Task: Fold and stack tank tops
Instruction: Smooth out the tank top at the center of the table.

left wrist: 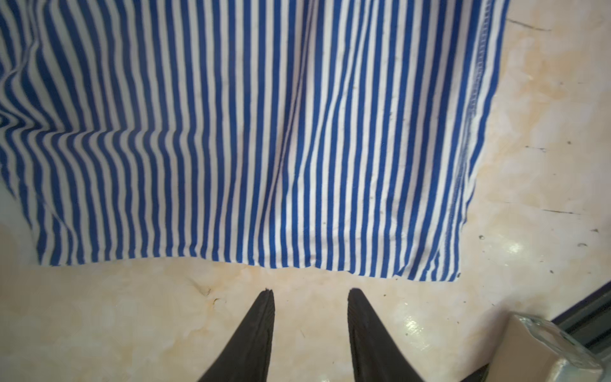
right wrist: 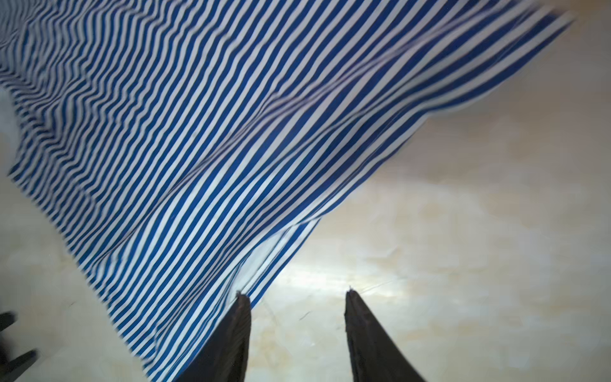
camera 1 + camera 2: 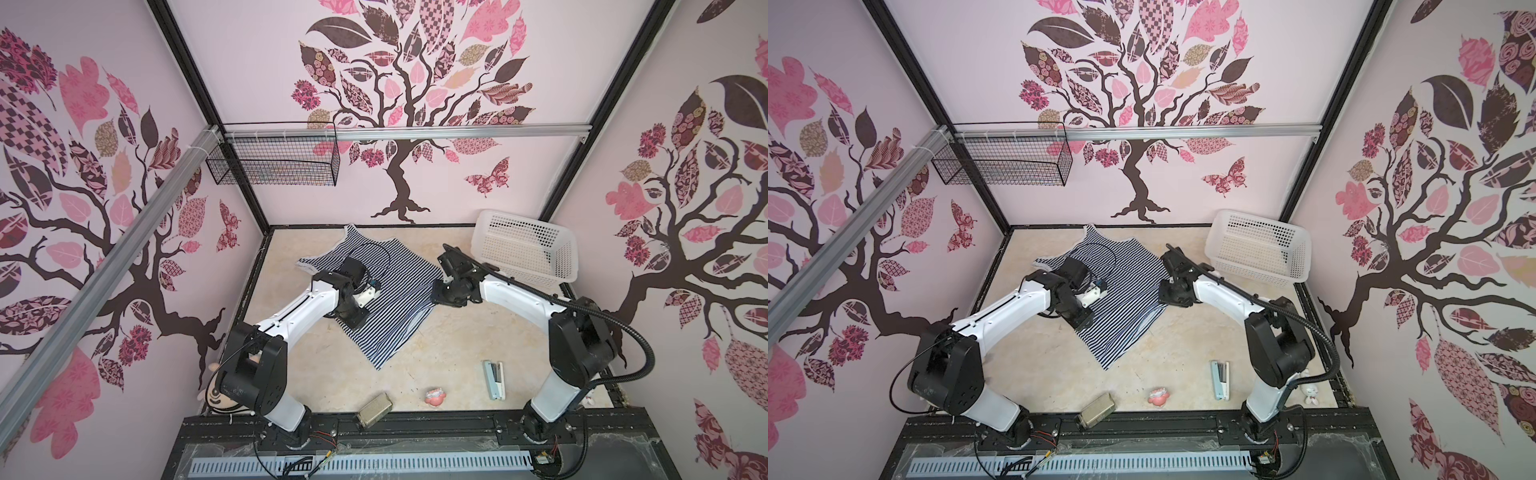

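Soft navy-and-white striped sleeveless tank top (image 3: 399, 299) lay spread flat, diagonal, on beige table (image 3: 457, 353), not yet folded. Left gripper (image 1: 310, 291) fingers apart, empty, just short of cloth edge, probably lining up fold pinch. Right gripper (image 2: 294, 292) fingers apart, one hovering over opposite edge, nothing clamped.

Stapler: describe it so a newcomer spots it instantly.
Start at the near edge of the beige table, by the right arm's base. The stapler lies flat there, beside a pink toy and a small tan box. It alone is long, slim and pale blue-grey.
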`<action>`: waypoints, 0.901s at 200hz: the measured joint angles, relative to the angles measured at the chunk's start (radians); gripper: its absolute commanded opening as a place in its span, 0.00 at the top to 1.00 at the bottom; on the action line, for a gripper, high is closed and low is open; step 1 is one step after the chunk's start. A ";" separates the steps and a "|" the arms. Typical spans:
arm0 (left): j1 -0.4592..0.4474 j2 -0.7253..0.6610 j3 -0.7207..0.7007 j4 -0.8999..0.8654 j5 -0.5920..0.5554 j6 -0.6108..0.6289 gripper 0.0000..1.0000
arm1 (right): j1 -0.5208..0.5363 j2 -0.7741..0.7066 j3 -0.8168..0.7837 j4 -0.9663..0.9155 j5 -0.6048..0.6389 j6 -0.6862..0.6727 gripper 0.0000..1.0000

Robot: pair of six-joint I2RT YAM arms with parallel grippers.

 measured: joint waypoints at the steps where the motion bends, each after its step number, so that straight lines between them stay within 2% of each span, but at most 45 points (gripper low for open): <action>1: 0.000 0.000 0.000 0.000 0.001 0.000 0.58 | 0.002 -0.002 -0.008 0.005 -0.008 0.005 0.47; 40: -0.002 0.013 -0.061 0.019 0.061 0.018 0.58 | 0.026 -0.027 -0.174 0.166 -0.179 0.122 0.49; 83: -0.003 0.060 -0.109 0.051 0.074 0.033 0.58 | 0.033 -0.027 -0.221 0.323 -0.283 0.219 0.52; 120: -0.005 0.063 -0.127 0.074 0.072 0.034 0.58 | 0.034 0.030 -0.160 0.351 -0.289 0.251 0.53; 180: -0.006 0.063 -0.159 0.100 0.051 0.032 0.58 | 0.060 0.169 -0.014 0.254 -0.217 0.248 0.53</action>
